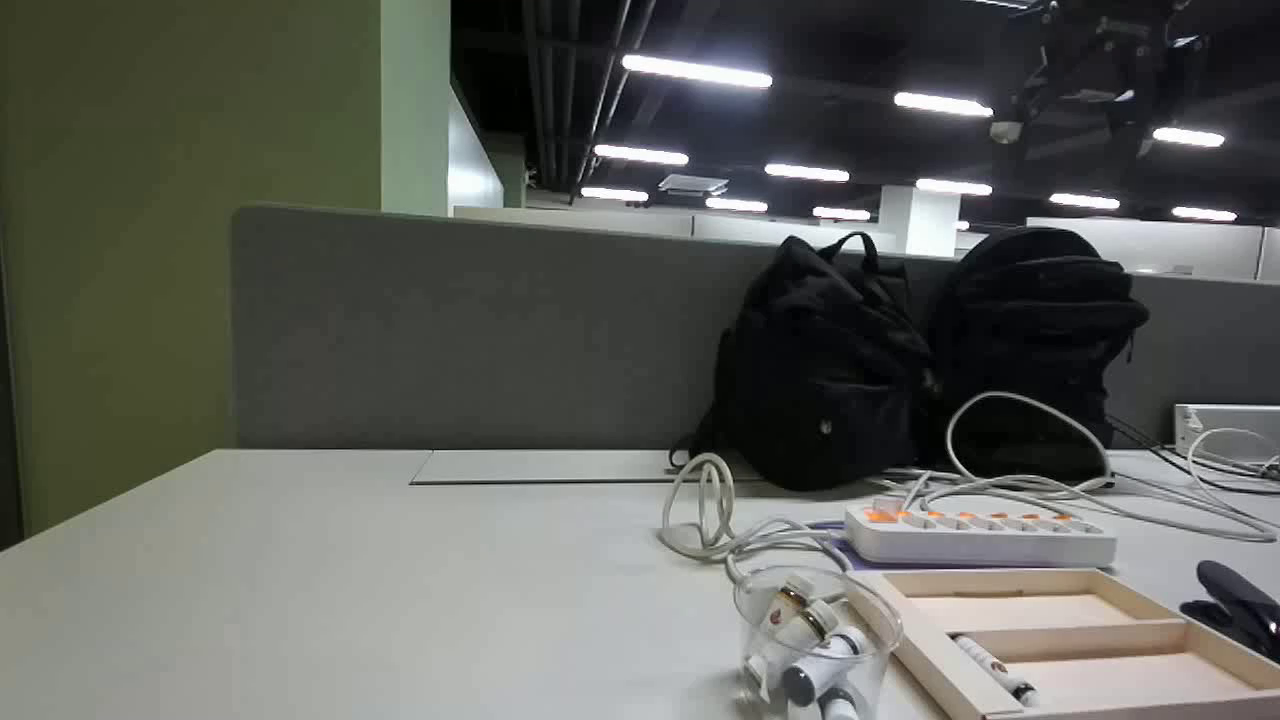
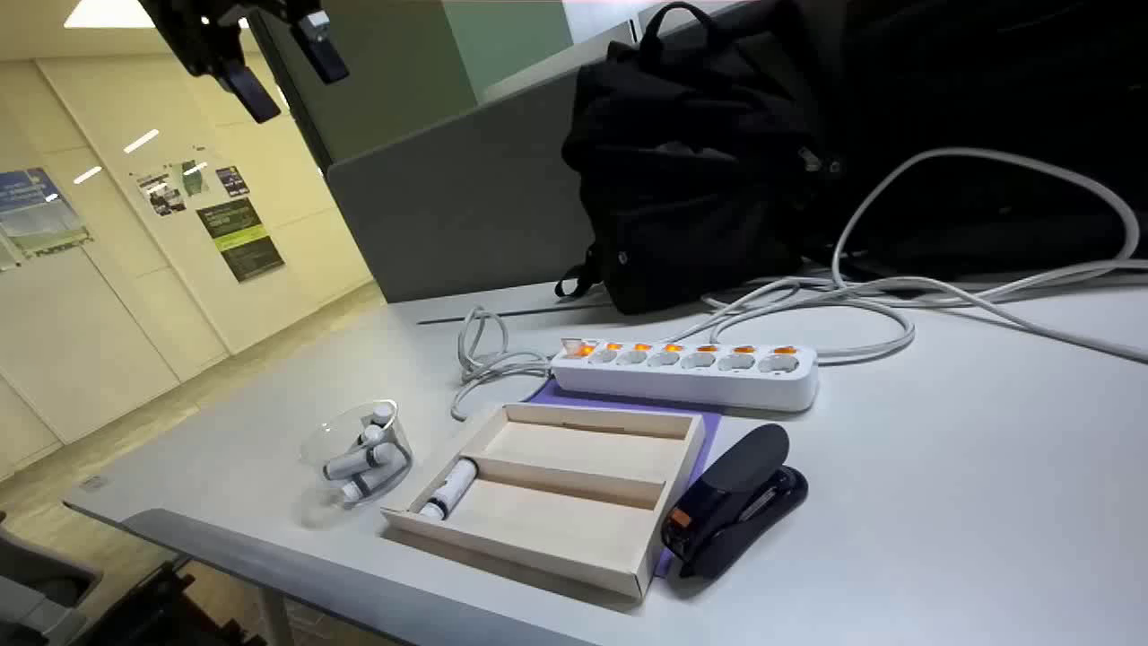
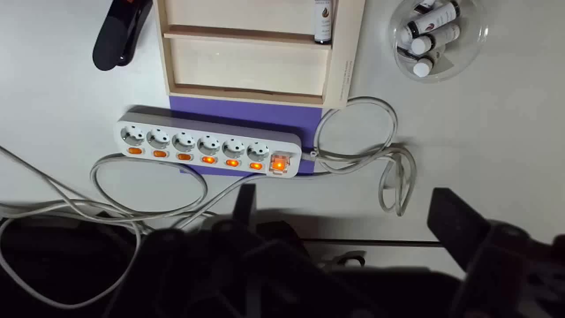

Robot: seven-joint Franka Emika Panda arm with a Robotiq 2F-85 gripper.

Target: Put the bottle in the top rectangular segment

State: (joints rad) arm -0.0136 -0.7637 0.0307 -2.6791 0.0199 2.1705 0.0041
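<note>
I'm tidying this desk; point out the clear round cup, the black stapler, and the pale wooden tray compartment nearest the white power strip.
Clear round cup (image 3: 485, 31), wrist view: right rim.
Black stapler (image 2: 743, 462), an exterior view: upper handle.
Pale wooden tray compartment (image 2: 581, 455), an exterior view: floor.

The white-labelled bottle (image 2: 453, 487) lay on its side in the larger compartment (image 2: 556, 531); the top rectangular segment (image 2: 583, 451) alongside was narrow, pale wood.

Ceiling lights (image 1: 697, 71) glare white above and beyond the power strip (image 1: 980, 540). Wrist view: shadow lines one long side of the power strip; closer than it, the gripper (image 3: 344, 205) appears dark, blurred.
</note>
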